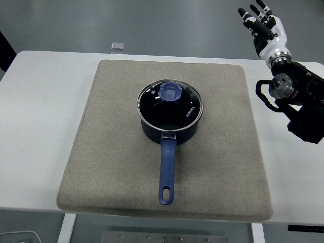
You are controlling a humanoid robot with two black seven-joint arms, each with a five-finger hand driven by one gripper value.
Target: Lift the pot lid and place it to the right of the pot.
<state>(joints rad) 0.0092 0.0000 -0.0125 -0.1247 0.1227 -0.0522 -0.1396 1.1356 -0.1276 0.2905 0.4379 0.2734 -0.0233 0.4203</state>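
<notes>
Black-tipped fingers [254,14] of the right hand [264,28] are spread and extended upward, holding nothing, raised beyond the far right corner of the white table [35,101]. Behind the hand, the black right arm [298,101] enters from the right edge. Well apart to the left, a dark pot [169,119] sits at the middle of a grey mat [111,152]. Its glass lid [152,101], with a blue knob [170,92], is on the pot. The blue handle [166,172] points toward the near edge.
</notes>
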